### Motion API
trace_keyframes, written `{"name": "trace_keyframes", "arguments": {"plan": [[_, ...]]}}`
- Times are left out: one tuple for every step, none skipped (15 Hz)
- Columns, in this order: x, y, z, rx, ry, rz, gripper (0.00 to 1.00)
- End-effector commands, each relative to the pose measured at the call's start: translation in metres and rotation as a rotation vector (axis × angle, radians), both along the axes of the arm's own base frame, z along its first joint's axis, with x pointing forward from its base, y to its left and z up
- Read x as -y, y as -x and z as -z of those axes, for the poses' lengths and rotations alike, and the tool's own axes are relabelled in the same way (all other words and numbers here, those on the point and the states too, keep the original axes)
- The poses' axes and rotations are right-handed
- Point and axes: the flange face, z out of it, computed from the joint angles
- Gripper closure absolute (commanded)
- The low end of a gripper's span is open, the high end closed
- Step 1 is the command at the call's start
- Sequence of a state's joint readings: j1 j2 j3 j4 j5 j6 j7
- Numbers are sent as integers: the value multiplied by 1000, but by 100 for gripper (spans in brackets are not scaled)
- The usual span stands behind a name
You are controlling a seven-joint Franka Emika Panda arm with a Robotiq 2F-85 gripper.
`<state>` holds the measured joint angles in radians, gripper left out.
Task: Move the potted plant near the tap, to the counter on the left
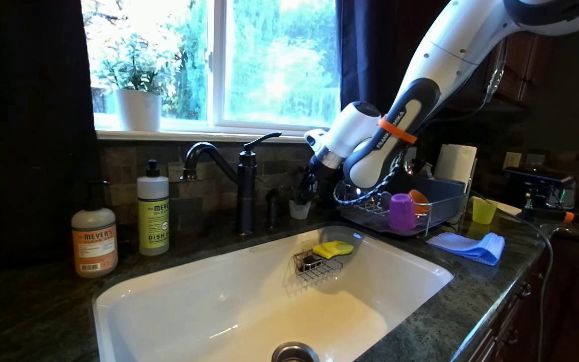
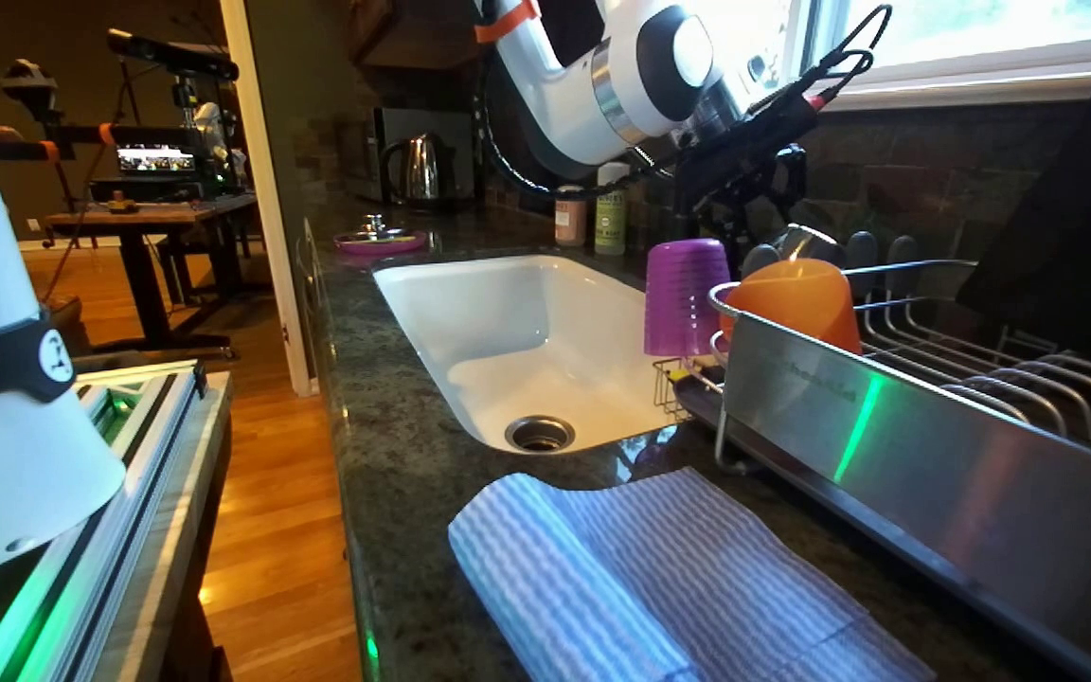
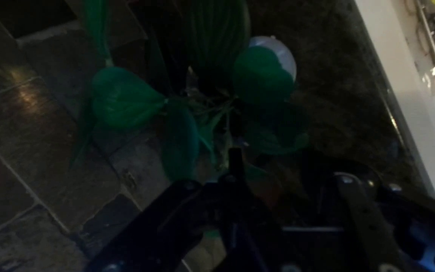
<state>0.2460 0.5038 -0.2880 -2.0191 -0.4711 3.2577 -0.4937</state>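
Observation:
The potted plant stands on the counter right of the tap. Its small pale pot shows in an exterior view, with its leaves mostly lost in shadow. In the wrist view the green leaves spread ahead of my fingers, and part of the white pot shows behind a leaf. My gripper is open, dark and tilted down, with its fingers among or just above the lower leaves; contact cannot be told. My gripper is just above the pot. The dark stone counter also extends left of the sink.
The white sink lies in front. Soap bottles stand left of the tap. A dish rack with a purple cup stands right of my gripper. A blue cloth lies nearby. A larger plant stands on the windowsill.

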Motion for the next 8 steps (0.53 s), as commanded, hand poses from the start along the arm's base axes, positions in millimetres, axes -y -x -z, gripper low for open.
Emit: {"name": "trace_keyframes", "arguments": {"plan": [[1,9,5,-80,36,27,24],[3,9,8,-104,51,37,15],[4,10,11,-127,59,43,8],[3,12,14,-157,62,43,1],[0,15,16,-187,63,34,0],[-8,20,19,-214,56,19,0],[-15,23,19,-238,42,9,0],[-19,24,19,-251,34,11,0]]}}
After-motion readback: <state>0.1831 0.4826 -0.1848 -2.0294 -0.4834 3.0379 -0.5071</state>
